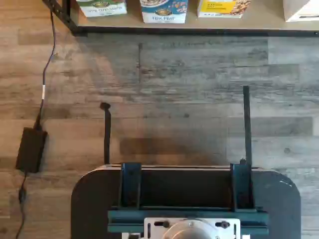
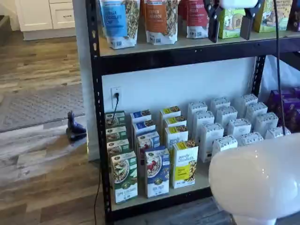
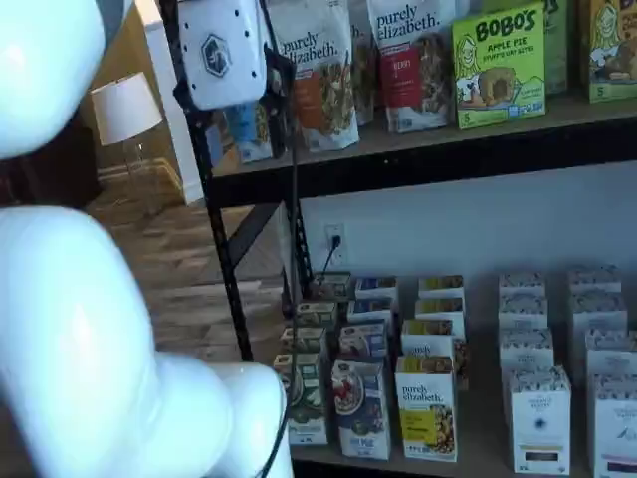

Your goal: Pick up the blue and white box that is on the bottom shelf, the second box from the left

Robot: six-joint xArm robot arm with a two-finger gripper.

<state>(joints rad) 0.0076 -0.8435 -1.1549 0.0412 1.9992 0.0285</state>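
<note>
My pincer (image 2: pixel 233 24) hangs spread wide up by the higher shelf, holding nothing. The blue and white box (image 2: pixel 156 171) stands upright at the front of the bottom shelf (image 2: pixel 154 199), between a green-and-white box (image 2: pixel 124 176) and a yellow-and-white box (image 2: pixel 185 165).

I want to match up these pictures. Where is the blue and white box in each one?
Wrist view: only the lower part of the blue and white box shows, at the shelf's front edge, between a green box and a yellow box.
Shelf view: front of its row on the bottom shelf, between green and yellow.
Shelf view: front of its row, same neighbours.
Shared landmark: the yellow box beside it.
</note>
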